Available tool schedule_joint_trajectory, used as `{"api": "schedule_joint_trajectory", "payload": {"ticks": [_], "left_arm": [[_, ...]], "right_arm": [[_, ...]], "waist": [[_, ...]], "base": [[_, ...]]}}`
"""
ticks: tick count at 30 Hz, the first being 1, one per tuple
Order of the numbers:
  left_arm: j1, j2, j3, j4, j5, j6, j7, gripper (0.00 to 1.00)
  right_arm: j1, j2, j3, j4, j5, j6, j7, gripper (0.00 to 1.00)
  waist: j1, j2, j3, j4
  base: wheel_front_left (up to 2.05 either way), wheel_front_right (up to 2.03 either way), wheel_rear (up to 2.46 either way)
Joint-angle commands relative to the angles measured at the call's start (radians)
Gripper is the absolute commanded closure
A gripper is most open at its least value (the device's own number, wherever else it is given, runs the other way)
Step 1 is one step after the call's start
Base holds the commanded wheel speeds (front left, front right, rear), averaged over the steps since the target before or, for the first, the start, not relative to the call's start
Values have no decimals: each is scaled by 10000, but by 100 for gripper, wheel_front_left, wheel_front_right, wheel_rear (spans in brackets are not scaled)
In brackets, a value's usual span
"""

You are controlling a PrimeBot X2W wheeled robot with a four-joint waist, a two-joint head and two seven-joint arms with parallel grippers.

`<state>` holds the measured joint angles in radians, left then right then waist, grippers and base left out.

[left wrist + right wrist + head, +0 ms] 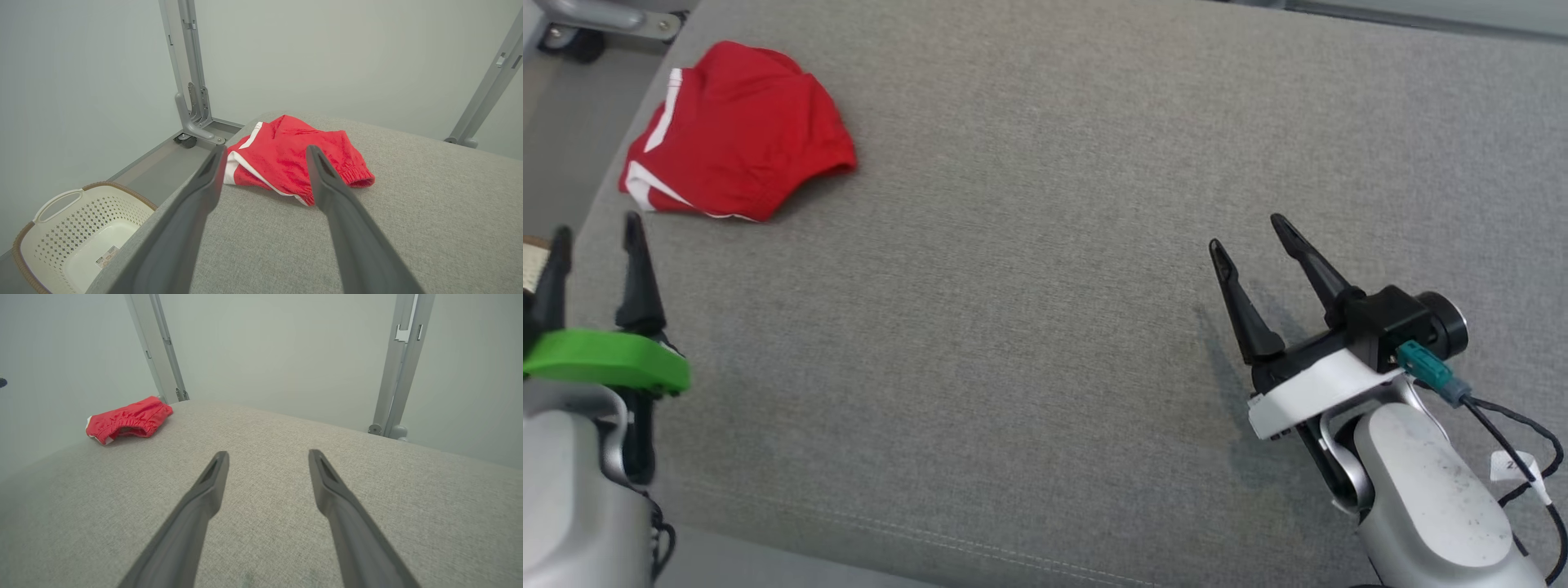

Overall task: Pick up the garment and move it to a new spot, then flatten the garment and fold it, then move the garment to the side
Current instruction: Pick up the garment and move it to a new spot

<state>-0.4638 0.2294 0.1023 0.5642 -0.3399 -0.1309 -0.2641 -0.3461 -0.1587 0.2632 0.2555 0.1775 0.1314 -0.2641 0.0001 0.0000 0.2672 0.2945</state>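
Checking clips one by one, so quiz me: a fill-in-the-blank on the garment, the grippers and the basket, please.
1. The red garment lies bunched near the far ____ corner of the grey surface.
2. The left gripper and the right gripper both stand ____, holding nothing.
3. The white basket stands on the ____, beside the surface.
Missing: left; open; floor.

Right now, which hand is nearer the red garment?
Left. The left hand sits just short of the red garment, aimed at it, not touching. The right hand is far off across the grey cushion.
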Motion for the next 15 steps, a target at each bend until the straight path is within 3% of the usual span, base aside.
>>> {"api": "schedule_joint_trajectory", "payload": {"ticks": [1, 2, 7, 15], "left_arm": [[-729, 603, -280, 442, -490, 17, 3, 0], [-1197, 1001, -489, 839, -761, 17, 3, 0], [-2010, 1502, -912, 1829, -1235, 16, 3, 0], [-2911, 1783, -1693, 3742, -2172, 15, 147, 0]], "right_arm": [[-243, -130, 67, -313, -77, -15, -1, 0], [-364, -227, 110, -549, -119, -15, -1, 0], [-418, -294, 79, -1044, -267, -15, -1, 0], [-410, -424, -113, -1541, -392, -15, -1, 0]], "waist": [[-1, 0, 1212, -1106], [-1, 0, 1454, -1301], [-1, 0, 1805, -1671], [-1, 0, 2405, -2230]], "base": [[0, 0, 0], [0, 0, 0], [0, 0, 0], [0, 0, 0]]}}
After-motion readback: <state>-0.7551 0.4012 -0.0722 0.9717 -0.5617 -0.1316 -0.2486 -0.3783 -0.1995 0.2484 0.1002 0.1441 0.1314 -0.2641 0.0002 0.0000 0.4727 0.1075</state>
